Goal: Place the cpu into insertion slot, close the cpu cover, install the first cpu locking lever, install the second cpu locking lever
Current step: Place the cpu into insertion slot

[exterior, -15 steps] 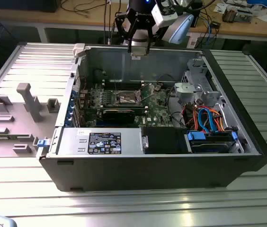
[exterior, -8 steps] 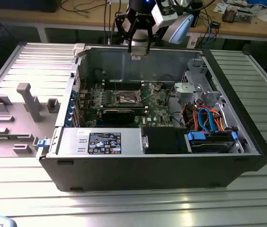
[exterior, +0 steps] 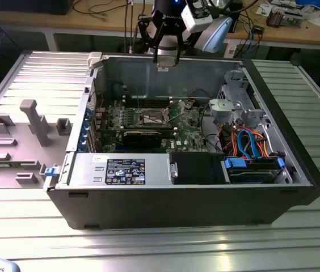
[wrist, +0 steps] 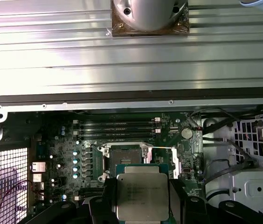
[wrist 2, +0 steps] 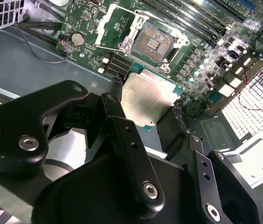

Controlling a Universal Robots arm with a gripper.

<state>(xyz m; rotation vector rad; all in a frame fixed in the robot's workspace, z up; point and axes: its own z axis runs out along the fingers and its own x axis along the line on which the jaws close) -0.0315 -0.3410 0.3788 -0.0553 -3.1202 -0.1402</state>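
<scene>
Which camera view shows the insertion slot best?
The second wrist view: the insertion slot is close and unobstructed, dark centre and silver rim plain. The first wrist view shows the insertion slot farther off, beside the cpu held in the fingers. The exterior view shows the insertion slot small on the motherboard.

Silver-grey metal top with a green edge on the flat square cpu [wrist: 142, 196]; matt black gripper [wrist 2: 150, 116]. On the green motherboard [exterior: 188, 127], the silver-rimmed insertion slot [wrist 2: 152, 44] looks dark, perhaps brownish, inside. Beside the motherboard, orange and blue cables [exterior: 249, 144].
</scene>
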